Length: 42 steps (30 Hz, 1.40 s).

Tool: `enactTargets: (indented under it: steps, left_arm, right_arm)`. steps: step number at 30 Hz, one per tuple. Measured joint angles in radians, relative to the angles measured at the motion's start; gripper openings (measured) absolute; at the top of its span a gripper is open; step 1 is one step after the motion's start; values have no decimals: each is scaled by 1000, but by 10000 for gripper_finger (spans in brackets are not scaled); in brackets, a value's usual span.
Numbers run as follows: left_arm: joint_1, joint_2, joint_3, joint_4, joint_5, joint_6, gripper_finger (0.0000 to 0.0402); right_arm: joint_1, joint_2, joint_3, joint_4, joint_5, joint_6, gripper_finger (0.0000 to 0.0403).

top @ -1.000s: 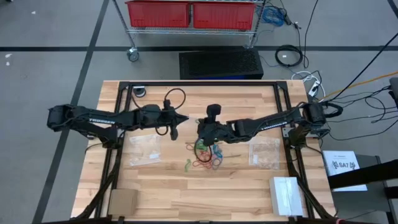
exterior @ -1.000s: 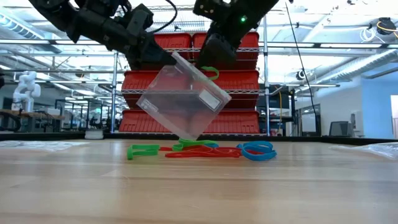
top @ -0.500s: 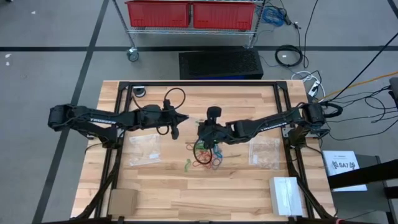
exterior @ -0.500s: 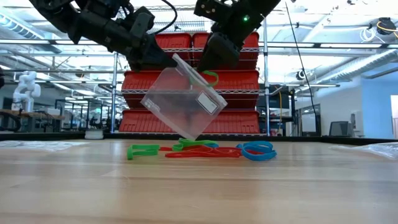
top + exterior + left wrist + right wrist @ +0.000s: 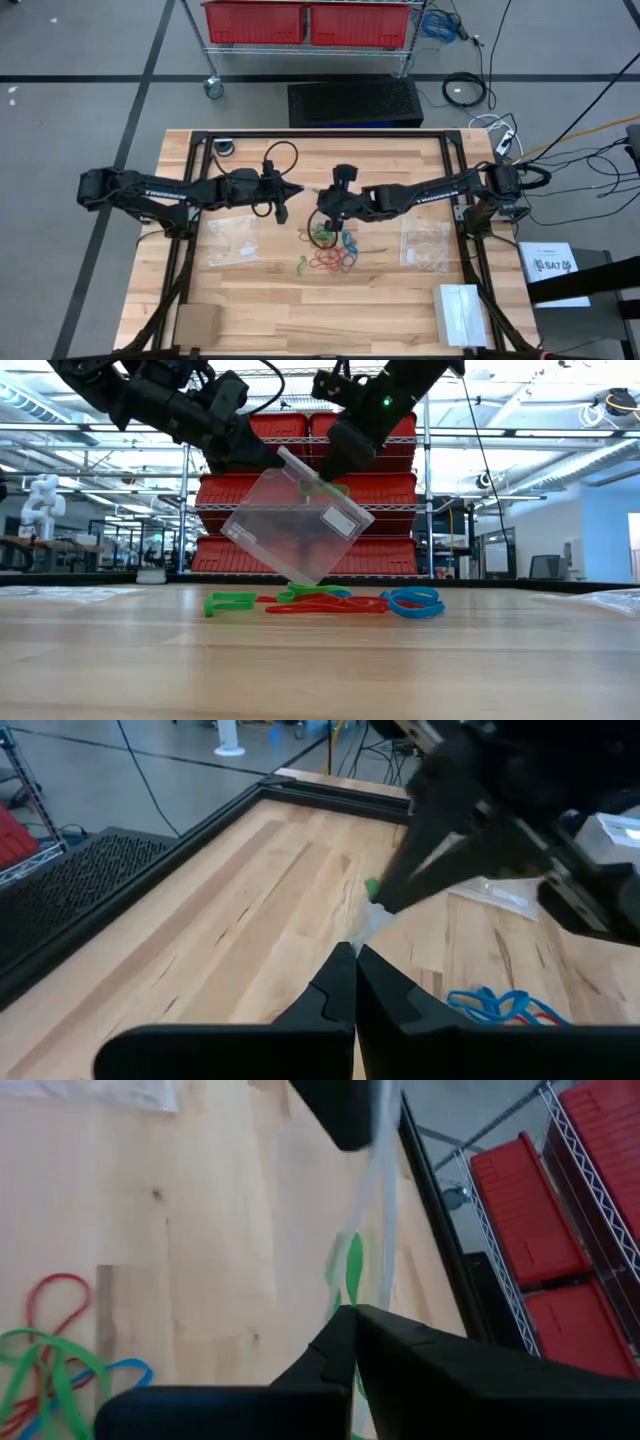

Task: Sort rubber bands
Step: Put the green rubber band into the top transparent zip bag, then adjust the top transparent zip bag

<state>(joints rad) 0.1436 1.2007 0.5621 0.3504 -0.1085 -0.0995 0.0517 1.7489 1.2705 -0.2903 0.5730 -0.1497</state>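
Note:
A clear plastic zip bag (image 5: 295, 525) hangs tilted above the table's middle. My left gripper (image 5: 265, 457) is shut on its upper corner. My right gripper (image 5: 335, 468) is just right of it, shut on a green rubber band (image 5: 325, 487) at the bag's top edge. Whether the band is inside the bag's mouth, I cannot tell. Below them lies a pile of green, red and blue rubber bands (image 5: 330, 255), also in the low view (image 5: 340, 601), flat on the wood. One green band (image 5: 228, 601) lies a little apart on the left. My left gripper pinches the bag's top edge (image 5: 372, 923) at its upper corner between the two shut fingers, coming nearly level from the table's left. The bag hangs below the fingers, tilted and clear of the table. My right gripper pinches the green band's upper end (image 5: 350, 1280) between its fingertips, slanting down from the table's right. The band hangs slack against the bag's top edge (image 5: 312, 478), clear of the table.
Two more clear bags lie flat on the table, one on the left (image 5: 232, 240) and one on the right (image 5: 425, 245). A white box (image 5: 460, 312) and a cardboard piece (image 5: 197, 322) sit near the front edge. A black frame (image 5: 320, 135) borders the work area.
My right gripper has gone a little toward the table's far edge and the left gripper, rolling about its own axis. The green band has come down from above the bag to its top edge. The bag and left gripper have kept still.

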Motion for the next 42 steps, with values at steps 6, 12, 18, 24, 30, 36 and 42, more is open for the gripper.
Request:
enactTargets:
  steps: [6, 12, 18, 24, 30, 36, 42]
  left_arm:
    - [0, 0, 0, 0, 31, 8, 0]
    - [0, 0, 0, 0, 32, 8, 0]
    - [0, 0, 0, 0, 33, 9, 0]
    - [0, 0, 0, 0, 33, 9, 0]
    - [0, 0, 0, -2, 33, 10, 0]
    - [0, 0, 0, -1, 33, 11, 0]
    - [0, 0, -1, 0, 33, 28, 0]
  right_arm:
    - [-28, 0, 0, 11, -85, -2, 0]
    - [-32, 0, 0, 60, -161, 6, 21]
    - [-24, -3, 0, 57, -162, 7, 95]
    - [-8, -56, -1, 42, -164, 8, 159]
    - [27, -187, -1, -81, -160, 34, 180]
    - [32, -309, -65, -204, -160, 137, 180]
    - [32, -403, -359, 51, -216, 202, 180]
